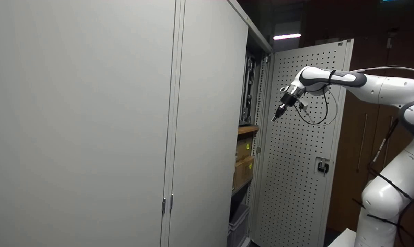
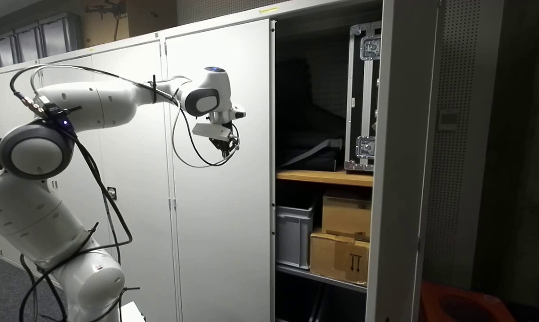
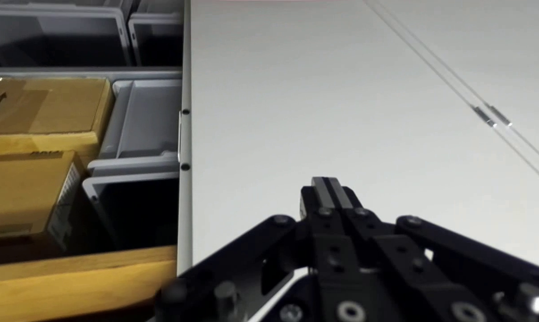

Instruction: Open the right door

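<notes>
Metal right door (image 1: 294, 154) stands open; we judge swing complete. Gripper (image 3: 331, 188) narrow, empty: retract without nudging it.

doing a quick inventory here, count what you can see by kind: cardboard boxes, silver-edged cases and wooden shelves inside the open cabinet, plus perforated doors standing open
Cardboard boxes: 2
Silver-edged black case: 1
Wooden shelf: 1
Perforated door, standing open: 1
Total: 5
</notes>
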`<state>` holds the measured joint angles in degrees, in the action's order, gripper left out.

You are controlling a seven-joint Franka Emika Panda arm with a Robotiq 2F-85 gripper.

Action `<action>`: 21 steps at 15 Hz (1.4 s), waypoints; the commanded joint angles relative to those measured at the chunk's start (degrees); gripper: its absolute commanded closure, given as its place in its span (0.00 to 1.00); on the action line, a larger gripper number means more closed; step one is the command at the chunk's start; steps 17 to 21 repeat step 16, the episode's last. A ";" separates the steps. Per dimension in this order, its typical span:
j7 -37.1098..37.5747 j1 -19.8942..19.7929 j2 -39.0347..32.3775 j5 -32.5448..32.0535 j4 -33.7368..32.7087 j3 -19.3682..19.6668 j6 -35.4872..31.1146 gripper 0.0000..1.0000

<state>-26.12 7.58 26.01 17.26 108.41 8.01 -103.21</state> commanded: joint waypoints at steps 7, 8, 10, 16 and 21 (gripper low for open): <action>5.56 -3.69 -0.70 -3.13 -3.96 -1.86 14.19 0.73; 3.35 -2.91 -0.20 -1.55 -3.03 -0.91 15.02 0.93; 4.45 -3.32 -0.23 -2.00 -3.03 -1.38 14.95 0.76; 4.72 -3.63 -0.25 -2.15 -3.03 -1.59 14.93 0.73; 4.72 -3.63 -0.25 -2.15 -3.03 -1.59 14.93 0.73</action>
